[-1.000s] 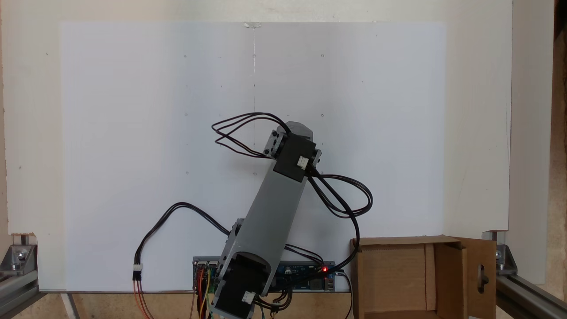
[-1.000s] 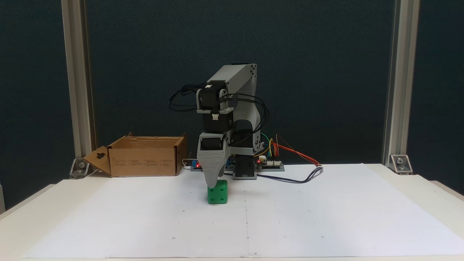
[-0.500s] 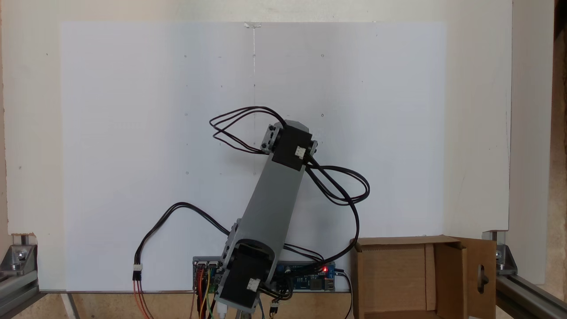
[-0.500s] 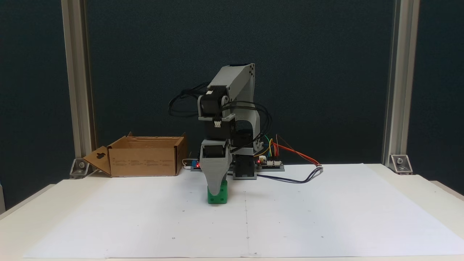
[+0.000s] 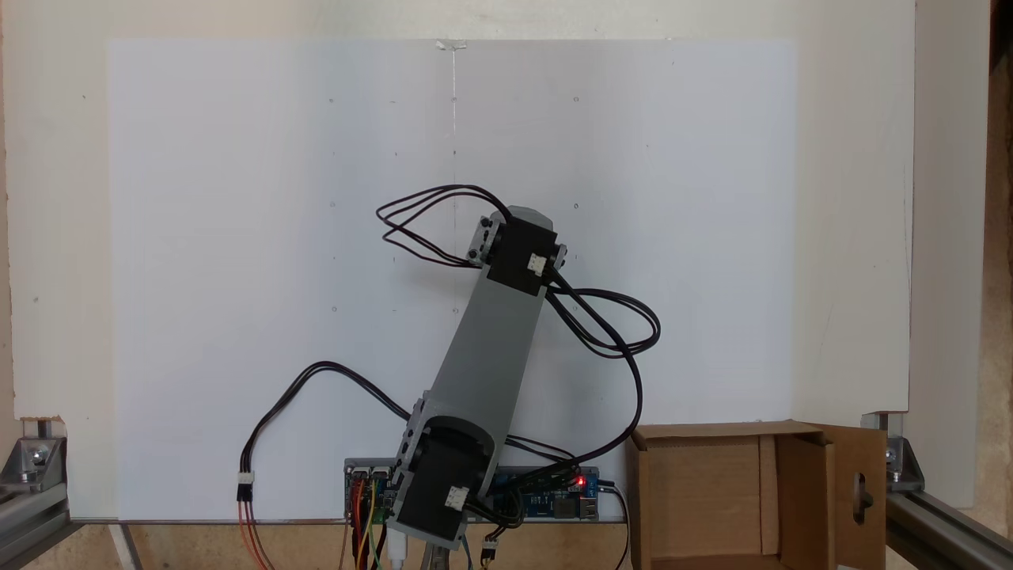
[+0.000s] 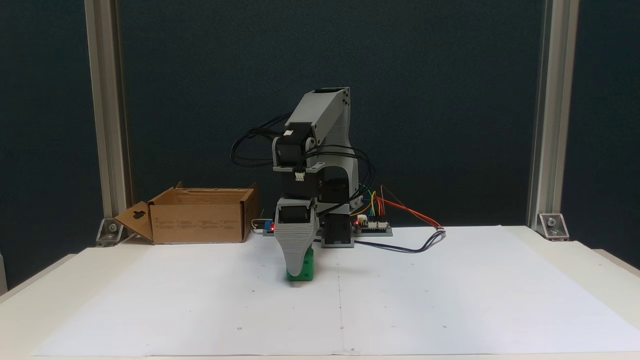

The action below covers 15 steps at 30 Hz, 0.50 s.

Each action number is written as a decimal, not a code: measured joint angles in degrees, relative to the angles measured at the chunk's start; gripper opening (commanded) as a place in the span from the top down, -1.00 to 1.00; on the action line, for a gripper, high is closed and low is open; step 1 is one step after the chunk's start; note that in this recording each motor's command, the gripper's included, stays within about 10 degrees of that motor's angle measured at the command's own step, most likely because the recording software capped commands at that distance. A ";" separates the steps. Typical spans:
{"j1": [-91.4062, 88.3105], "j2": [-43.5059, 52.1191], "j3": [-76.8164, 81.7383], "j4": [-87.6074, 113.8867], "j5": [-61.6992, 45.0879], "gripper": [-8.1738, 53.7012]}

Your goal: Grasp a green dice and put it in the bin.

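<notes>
The green dice (image 6: 309,262) rests on the white paper in front of the arm's base. My gripper (image 6: 296,271) points straight down over it, its tip almost at the paper. The grey ribbed front jaw covers most of the dice's near face, leaving a green strip at the right and along the bottom. The second jaw lies behind the first, so the gap between them is hidden. From above, the wrist motor (image 5: 518,255) covers the dice and jaws. The bin (image 6: 199,216), an open brown cardboard box, stands left of the base; in the fixed view from above the bin (image 5: 712,495) is at the bottom right.
White paper sheet (image 6: 425,295) covers the table. A controller board with coloured wires (image 6: 372,225) sits beside the arm's base. Black cables loop off the wrist (image 5: 617,332). Aluminium frame posts (image 6: 542,125) stand at the table's back corners.
The gripper has come down over the dice, so the front jaw now hides most of its near face. The dice has not moved.
</notes>
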 measured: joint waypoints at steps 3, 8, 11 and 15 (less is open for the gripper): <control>0.00 -0.44 0.00 -0.62 0.00 -0.69; 0.00 -0.62 0.00 -1.05 0.00 -0.68; -0.09 -1.14 0.00 -1.32 0.00 -0.68; -0.09 -1.85 0.35 -2.20 0.00 -0.66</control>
